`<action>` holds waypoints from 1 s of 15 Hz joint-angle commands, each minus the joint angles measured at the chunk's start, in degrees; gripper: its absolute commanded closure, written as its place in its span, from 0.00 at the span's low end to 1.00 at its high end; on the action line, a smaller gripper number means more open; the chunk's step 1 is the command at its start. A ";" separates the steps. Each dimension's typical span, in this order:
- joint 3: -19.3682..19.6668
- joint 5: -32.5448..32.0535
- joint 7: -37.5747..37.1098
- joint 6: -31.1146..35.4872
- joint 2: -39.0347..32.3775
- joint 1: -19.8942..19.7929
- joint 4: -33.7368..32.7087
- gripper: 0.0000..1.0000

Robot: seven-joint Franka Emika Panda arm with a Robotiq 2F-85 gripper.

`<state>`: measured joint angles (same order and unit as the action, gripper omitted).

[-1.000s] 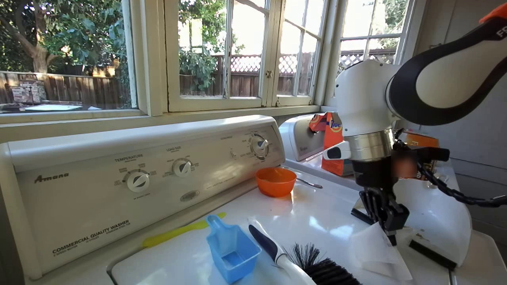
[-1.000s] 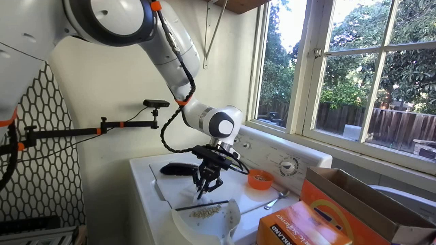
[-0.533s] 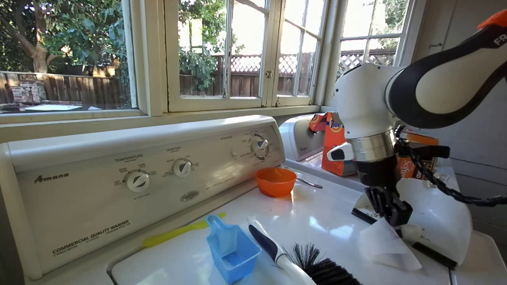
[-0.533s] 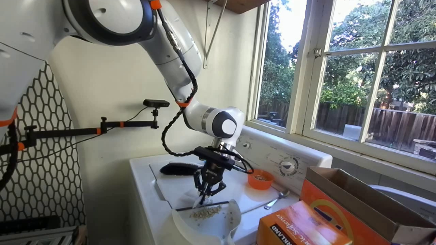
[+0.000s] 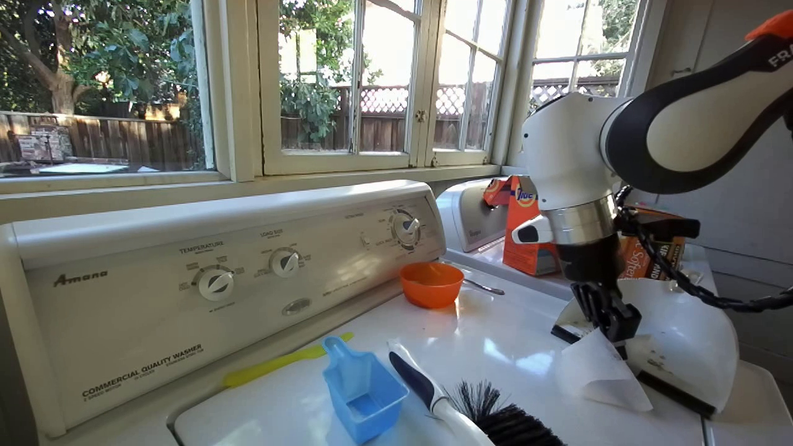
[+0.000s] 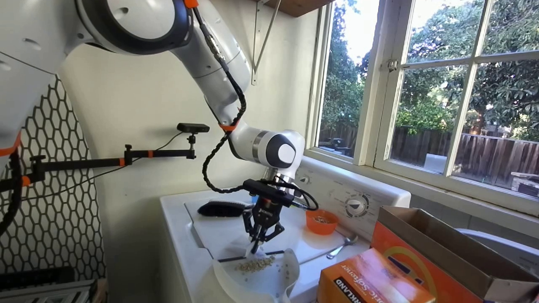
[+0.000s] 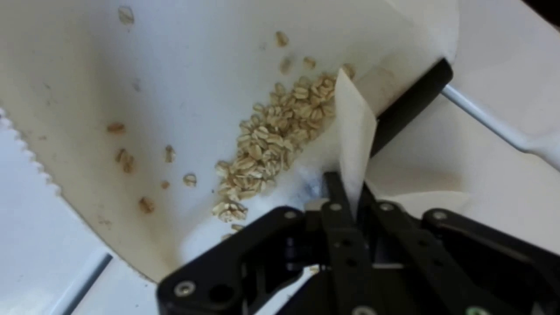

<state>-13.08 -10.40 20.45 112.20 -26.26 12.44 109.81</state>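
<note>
Gripper [image 7: 350,186] has paper [image 5: 601,375] pinched, bit further right than before, now over the lip [image 7: 412,107] of the dustpan [image 5: 694,341]; orange bowl [image 5: 431,291] well apart, far side.

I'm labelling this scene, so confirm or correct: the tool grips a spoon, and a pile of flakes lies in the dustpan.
Wrong on the grip: the wrist view shows the tool holding a white sheet. The pile of flakes does lie in the dustpan.

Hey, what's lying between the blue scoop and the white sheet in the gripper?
The black-bristled brush. An exterior view shows it lying between the blue scoop and the white sheet that the gripper holds.
</note>
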 commanded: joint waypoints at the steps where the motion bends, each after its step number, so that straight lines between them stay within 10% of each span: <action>1: 0.59 -1.55 -1.64 -2.65 1.27 0.62 -0.27 0.97; 15: -0.92 1.92 -1.94 3.82 -1.45 0.71 -5.40 0.97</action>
<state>-13.54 -10.11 19.30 113.69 -24.72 12.67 106.22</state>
